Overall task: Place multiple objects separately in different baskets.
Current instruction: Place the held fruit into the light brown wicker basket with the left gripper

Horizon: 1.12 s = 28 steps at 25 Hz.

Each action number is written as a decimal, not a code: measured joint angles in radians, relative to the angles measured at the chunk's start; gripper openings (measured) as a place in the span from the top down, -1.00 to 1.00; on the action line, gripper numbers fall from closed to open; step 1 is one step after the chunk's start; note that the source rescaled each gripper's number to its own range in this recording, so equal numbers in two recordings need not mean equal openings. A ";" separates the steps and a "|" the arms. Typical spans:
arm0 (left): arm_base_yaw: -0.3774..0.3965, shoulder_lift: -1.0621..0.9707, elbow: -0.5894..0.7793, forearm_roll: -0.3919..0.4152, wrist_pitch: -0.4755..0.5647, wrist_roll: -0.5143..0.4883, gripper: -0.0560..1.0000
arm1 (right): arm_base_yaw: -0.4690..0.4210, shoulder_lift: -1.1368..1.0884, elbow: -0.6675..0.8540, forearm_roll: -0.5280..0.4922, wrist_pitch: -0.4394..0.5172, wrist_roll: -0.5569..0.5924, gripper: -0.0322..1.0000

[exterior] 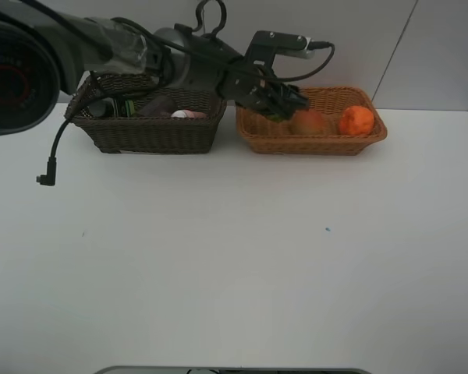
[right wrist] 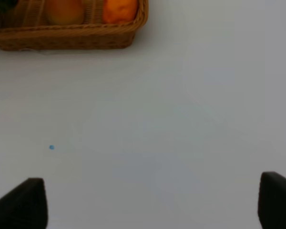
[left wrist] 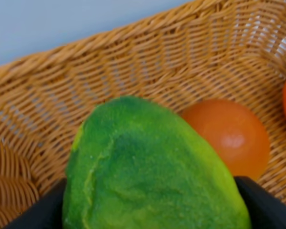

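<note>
My left gripper (exterior: 285, 104) reaches across to the light orange-tan basket (exterior: 320, 145) and is shut on the green citrus (left wrist: 148, 171), with a dark finger (left wrist: 269, 205) at each side of it. The citrus (exterior: 275, 117) sits low inside the basket's left end, next to the red-yellow peach (exterior: 310, 121) and the orange (exterior: 356, 120). The dark brown basket (exterior: 152, 137) holds the pink white-capped bottle (exterior: 184, 114), the mauve cup (exterior: 159, 105) and the dark bottle (exterior: 109, 107). My right gripper (right wrist: 152, 200) is open over bare table, nothing between its fingers (right wrist: 24, 202).
A black cable (exterior: 51, 167) hangs from the left arm over the table in front of the dark basket. The two baskets stand side by side at the table's far edge. A small blue speck (right wrist: 51, 147) marks the white tabletop.
</note>
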 joint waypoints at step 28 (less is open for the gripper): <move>0.000 -0.083 0.000 0.049 0.069 0.004 -0.92 | 0.000 0.000 0.000 0.000 0.000 0.000 -0.83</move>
